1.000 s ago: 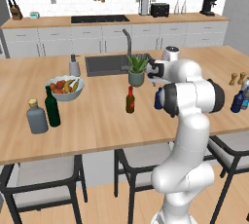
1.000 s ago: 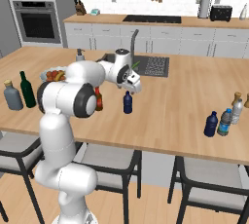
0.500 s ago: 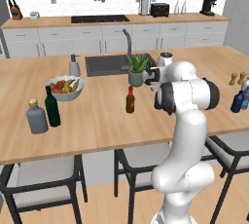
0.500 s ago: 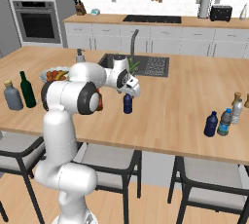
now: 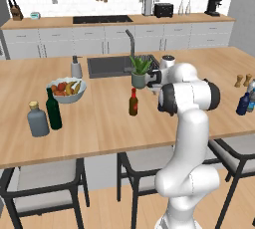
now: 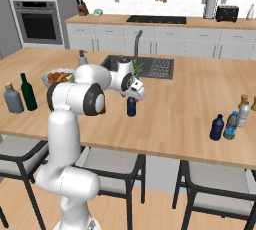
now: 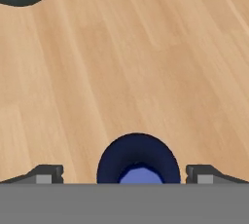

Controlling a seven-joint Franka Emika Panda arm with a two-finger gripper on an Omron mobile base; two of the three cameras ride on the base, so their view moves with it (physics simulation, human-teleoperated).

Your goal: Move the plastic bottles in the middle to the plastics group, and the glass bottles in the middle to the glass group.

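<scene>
In the right base view my gripper hangs open right above a dark blue plastic bottle in the middle of the island. Seen from the hand, that bottle's blue cap lies between my two spread fingertips, untouched. The brown glass bottle with a red cap stands just left of my arm. Far right, a second dark blue bottle stands next to the pale bluish bottle of the plastics group. At the left end stand the tall green bottle and the squat grey bottle of the glass group.
A fruit bowl, a soap dispenser and a potted plant stand near the sink. Two brown shakers stand at the far right. The island's front edge runs close below, with stools under it.
My hand has come down and slightly forward over the dark blue bottle in the middle. Its jaws have stayed open and no bottle has moved.
</scene>
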